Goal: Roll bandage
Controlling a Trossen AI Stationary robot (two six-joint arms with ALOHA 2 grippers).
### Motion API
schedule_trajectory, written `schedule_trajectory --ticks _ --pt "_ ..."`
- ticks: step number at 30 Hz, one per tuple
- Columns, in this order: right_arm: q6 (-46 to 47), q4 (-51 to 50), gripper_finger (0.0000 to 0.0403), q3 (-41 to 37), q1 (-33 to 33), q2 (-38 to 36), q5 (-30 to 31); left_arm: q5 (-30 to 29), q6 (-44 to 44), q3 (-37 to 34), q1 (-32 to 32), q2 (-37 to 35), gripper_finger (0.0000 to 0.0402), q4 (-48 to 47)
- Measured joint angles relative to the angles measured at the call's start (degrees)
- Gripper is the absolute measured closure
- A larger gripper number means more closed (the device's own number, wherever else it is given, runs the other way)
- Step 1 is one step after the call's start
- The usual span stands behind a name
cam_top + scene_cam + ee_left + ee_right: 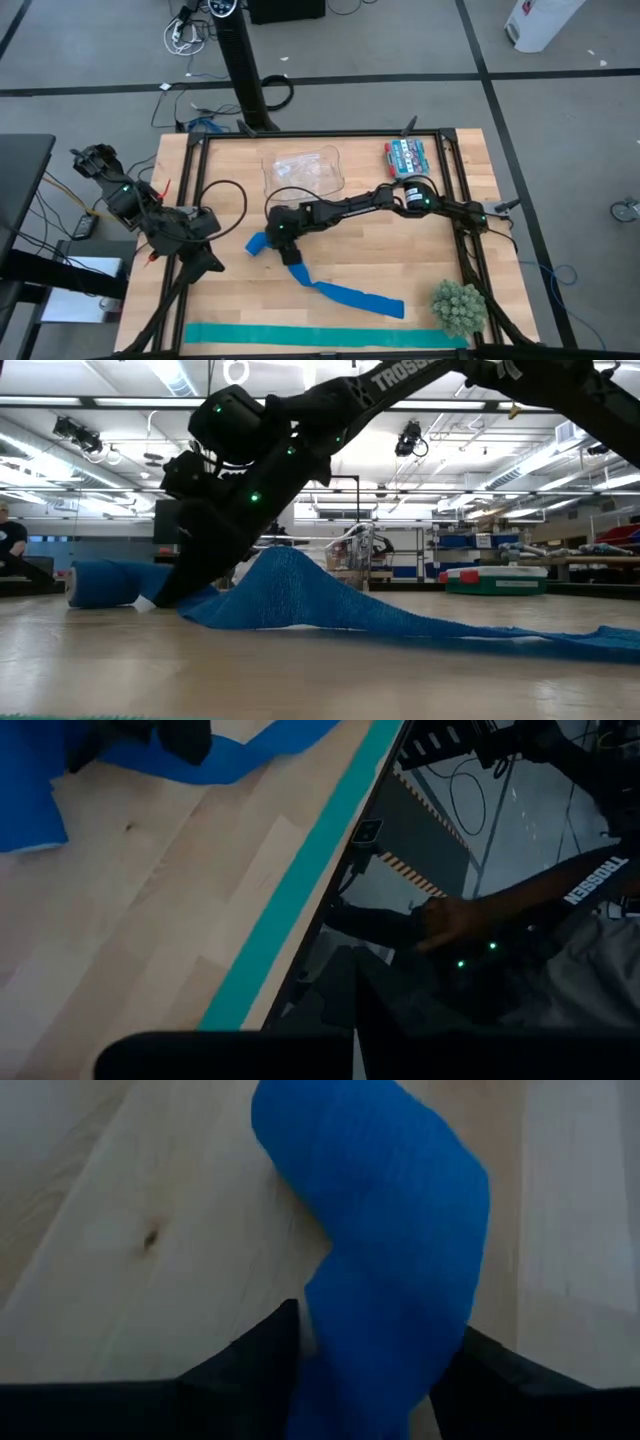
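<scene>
High view: right claw (288,248) straddles the bandage (340,293) beside its rolled end mid-counter (400,250), fingers apart around the fabric. Left claw, shut, waits at the left edge. Rolling is in progress; next, clamp and turn the roll along the loose strip.

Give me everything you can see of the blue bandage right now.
The bandage is a royal-blue, woven-looking elastic strip, partly rolled. A short rolled end lies on the wooden table near its middle; the loose tail runs out flat toward the teal strip. The right gripper straddles a raised hump of the bandage beside the roll, one finger on each side.
</scene>
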Motion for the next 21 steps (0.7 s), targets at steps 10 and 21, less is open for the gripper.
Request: schedule_trajectory --ticks 10,21 --pt "2.6 -17.4 0.0381 -0.1 -0.1 -4.4 -9.4 -2.9 2.3 0.0 0.0 0.8 0.0396 -0.8" --pt "1.2 -33.9 0.0402 -0.1 -1.0 -10.4 -12.5 -9.0 6.0 0.0 0.0 4.8 0.0396 -0.9"
